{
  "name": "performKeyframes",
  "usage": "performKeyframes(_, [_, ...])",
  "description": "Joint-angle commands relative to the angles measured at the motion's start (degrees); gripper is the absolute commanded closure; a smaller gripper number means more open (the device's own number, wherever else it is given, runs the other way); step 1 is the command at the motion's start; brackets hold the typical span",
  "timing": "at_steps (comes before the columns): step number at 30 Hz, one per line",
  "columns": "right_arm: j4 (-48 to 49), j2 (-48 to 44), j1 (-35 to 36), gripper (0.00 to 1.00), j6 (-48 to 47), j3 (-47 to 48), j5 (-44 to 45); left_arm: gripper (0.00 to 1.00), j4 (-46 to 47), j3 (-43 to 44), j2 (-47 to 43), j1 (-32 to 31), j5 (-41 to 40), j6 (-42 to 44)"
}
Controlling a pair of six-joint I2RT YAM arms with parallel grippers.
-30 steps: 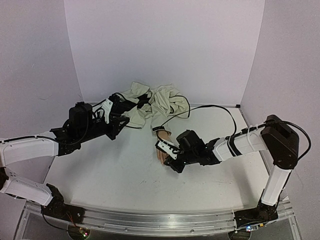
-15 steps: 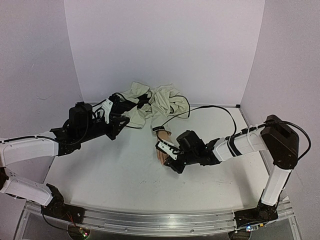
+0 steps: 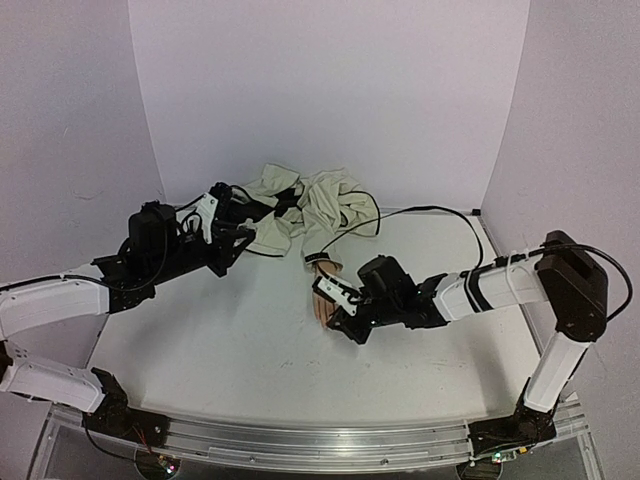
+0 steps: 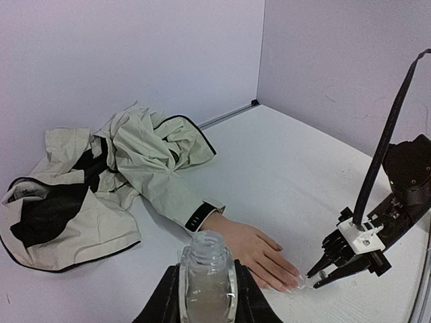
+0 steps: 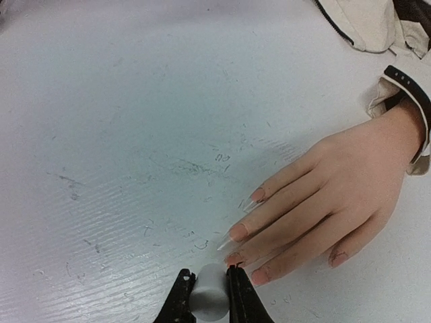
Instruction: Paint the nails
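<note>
Right gripper point(image 5: 207, 301), clamped on the brush cap point(image 5: 209, 289), apparently paints the nails point(image 5: 237, 232); left gripper point(image 4: 206, 304) grips the bottle point(image 4: 206, 266). Next: fine aiming.

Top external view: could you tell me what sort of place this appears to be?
Probably a lab robot test cell: plain pale walls box in a white table, two arms stand on a metal rail at its near edge, and a mannequin hand in a jacket sleeve lies on it.
</note>
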Motion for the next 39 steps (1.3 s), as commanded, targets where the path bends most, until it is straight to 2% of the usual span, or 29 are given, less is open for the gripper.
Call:
performKeyframes(1, [0.66,-6.98,0.31,1.00,3.81,-0.68,-2.47,1.00,1.72,0.51,-4.10,0.28,1.33,-2.40])
performKeyframes(5, [2.53,-13.10,0.35,1.00,10.83,-2.21,-1.33,1.00,0.21,1.10,-7.19,0.28,3.39,-4.30])
performKeyframes(9, [3.00,-18.56,0.34,1.00,17.77,-3.15,3.66,1.00,-1.38,2.50,-9.74,0.28,7.16,-4.45])
performKeyframes(17, [3.62,-26.46,0.34,1.00,23.89,-4.86,8.75,1.00,-1.82,8.41,-10.14,0.15,18.75,-1.58])
performKeyframes(22, [3.69,-33.09,0.31,1.00,26.47,-6.87,10.09,1.00,-2.05,10.99,-8.30,0.02,23.51,5.65])
performKeyframes(27, [3.78,-37.39,0.35,0.97,28.21,-7.63,10.61,1.00,-2.05,8.09,-6.59,0.02,25.69,10.65])
performKeyframes(34, [6.14,-39.35,0.34,1.00,30.85,-6.39,7.77,1.00,-2.10,4.11,-6.42,-2.80,23.33,15.25])
performKeyframes(36, [7.41,-38.20,0.34,1.00,30.45,-4.75,3.01,1.00,-2.20,2.99,-6.34,-4.26,21.82,18.09])
performKeyframes(39, [9.02,-34.69,0.34,1.00,27.90,-0.64,-8.56,1.00,-2.76,1.68,-6.07,-6.84,20.22,22.00])
